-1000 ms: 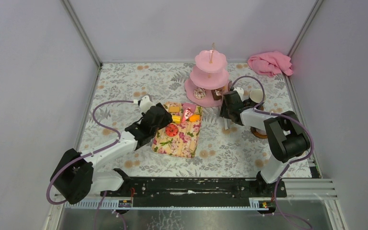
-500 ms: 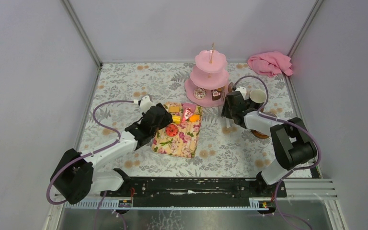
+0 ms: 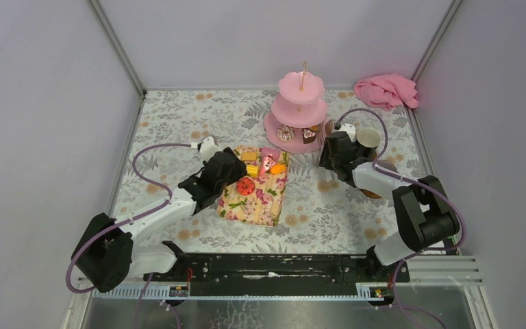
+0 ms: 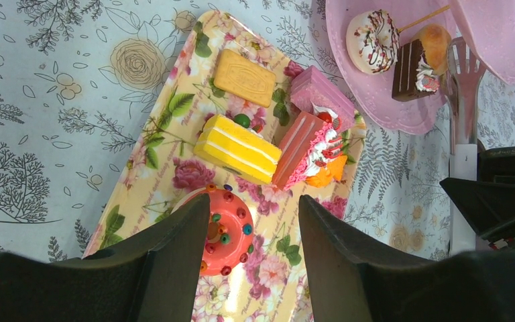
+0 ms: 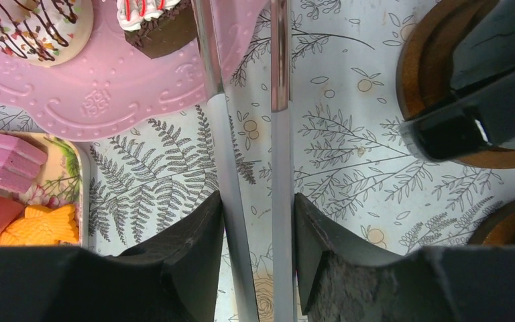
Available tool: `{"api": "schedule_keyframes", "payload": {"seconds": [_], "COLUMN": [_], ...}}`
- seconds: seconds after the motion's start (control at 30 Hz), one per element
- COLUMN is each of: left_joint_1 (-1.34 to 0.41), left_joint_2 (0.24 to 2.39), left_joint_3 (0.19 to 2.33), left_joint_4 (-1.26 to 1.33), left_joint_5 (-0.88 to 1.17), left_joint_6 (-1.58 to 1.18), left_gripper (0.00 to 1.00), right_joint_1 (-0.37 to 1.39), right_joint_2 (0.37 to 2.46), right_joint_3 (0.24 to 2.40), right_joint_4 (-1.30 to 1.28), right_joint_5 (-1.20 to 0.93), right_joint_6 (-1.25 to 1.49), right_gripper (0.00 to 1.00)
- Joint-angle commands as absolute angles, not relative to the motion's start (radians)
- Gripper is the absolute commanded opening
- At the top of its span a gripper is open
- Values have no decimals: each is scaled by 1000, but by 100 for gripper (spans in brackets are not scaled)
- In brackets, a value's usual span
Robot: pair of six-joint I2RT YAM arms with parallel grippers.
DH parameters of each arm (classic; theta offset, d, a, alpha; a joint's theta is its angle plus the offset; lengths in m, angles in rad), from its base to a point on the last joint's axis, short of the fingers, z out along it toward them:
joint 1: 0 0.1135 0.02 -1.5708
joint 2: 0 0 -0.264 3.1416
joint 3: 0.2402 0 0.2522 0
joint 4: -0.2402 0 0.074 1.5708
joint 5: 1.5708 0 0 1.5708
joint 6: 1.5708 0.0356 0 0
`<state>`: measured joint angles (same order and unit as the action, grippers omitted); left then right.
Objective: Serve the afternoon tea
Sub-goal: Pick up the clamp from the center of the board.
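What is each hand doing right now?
Left hand: open, empty, near the red cake.
Right hand: closed on the metal tongs.

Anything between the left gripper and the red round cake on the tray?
Nothing visible. The left gripper hangs open over the red cake, with no object in the gap. The yellow slice lies farther along the floral tray, not in the way.

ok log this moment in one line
left end effector: open over red cake on floral tray | right end effector: shut on metal tongs at pink stand edge | bottom tier: donut, chocolate cake
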<state>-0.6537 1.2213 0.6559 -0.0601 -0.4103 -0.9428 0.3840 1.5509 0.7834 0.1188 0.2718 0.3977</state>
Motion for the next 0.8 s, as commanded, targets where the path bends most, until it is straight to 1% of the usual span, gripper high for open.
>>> {"api": "schedule_keyframes", "payload": {"seconds": [0.0,0.77], "left_joint_1": [-652,-652], "left_joint_2": [1203,1191], "left_joint_3": [684,693], "left_joint_4": [-32,-49], "left_joint_5": [-416,-431], "left_joint_6": [-940,-930], "left_gripper": [59,59], "right_joint_1": [377,386], "right_joint_2": [1481,1345], "right_joint_3": [765,696], "right_joint_4": [173,202], "right_joint_5": [319,316], "right_joint_6": [388,374], "right_gripper": [44,41]}}
